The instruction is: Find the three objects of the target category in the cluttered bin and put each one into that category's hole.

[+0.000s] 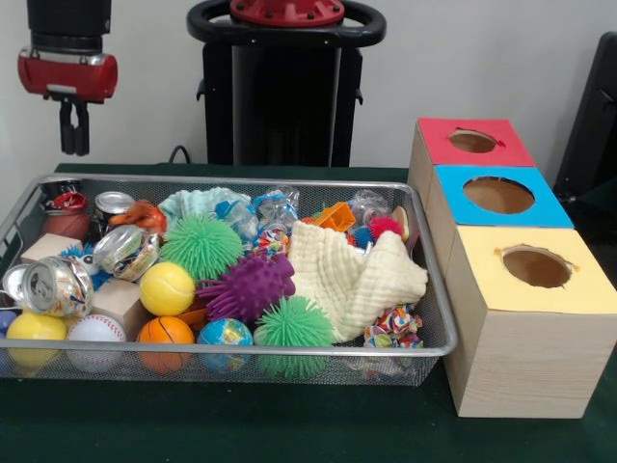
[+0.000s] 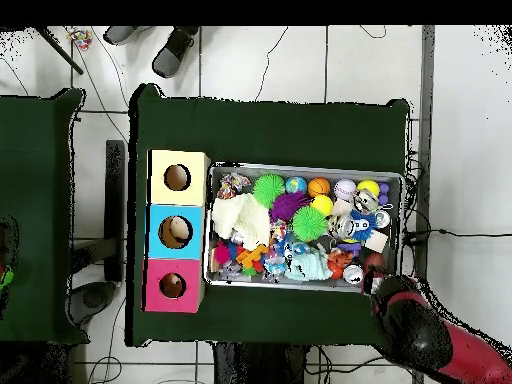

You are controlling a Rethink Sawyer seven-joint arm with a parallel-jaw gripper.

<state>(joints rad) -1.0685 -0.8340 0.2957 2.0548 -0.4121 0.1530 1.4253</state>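
A wire mesh bin [image 1: 231, 179] [image 2: 300, 167] holds a heap of toys: two green spiky balls [image 1: 201, 246] [image 1: 294, 323], a purple spiky ball [image 1: 249, 286], a yellow ball [image 1: 167, 287], a small basketball [image 1: 165, 331], a baseball [image 1: 94, 330], a globe ball [image 1: 225, 333], crushed cans [image 1: 58, 286] and a cream cloth [image 1: 357, 275]. To the bin's right in the front view stand three boxes with round holes on top: red [image 1: 439, 135], blue [image 1: 453, 198] and yellow [image 1: 482, 280]. My gripper [image 1: 74, 130] hangs above the bin's far left corner, shut and holding nothing.
Wooden blocks [image 1: 120, 299] and an orange plastic piece [image 1: 335, 216] lie among the toys. In the overhead view the red arm [image 2: 430, 335] covers the bin's lower right corner. Green cloth [image 2: 270, 130] covers the table around bin and boxes.
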